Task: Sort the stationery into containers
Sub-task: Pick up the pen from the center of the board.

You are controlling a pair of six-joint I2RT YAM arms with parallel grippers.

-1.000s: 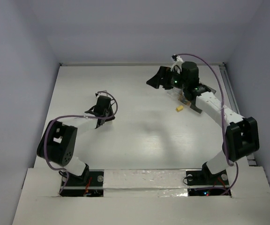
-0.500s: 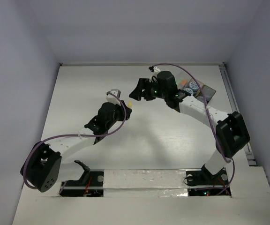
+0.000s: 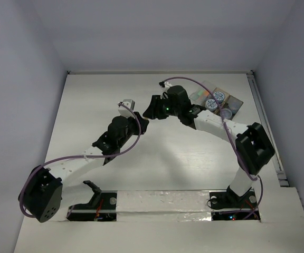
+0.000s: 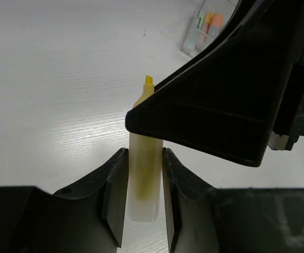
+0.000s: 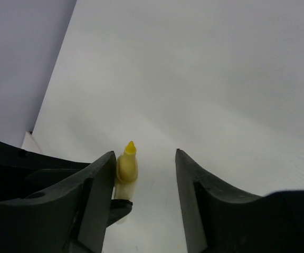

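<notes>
Yellow highlighter (image 4: 141, 190): gripped by closed left hand (image 4: 141, 158) over tabletop (image 3: 168, 163) middle, nearer far edge, tip between parted jaws of right hand (image 5: 144, 158); best closed squarely on barrel before left lets go.

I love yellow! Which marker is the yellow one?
The yellow highlighter stick pinched in the left gripper; the orange stick and pale green stick sit in the clear plastic box.

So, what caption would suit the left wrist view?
Left gripper pinching a yellow highlighter, the right gripper's finger crossing in front.
</notes>
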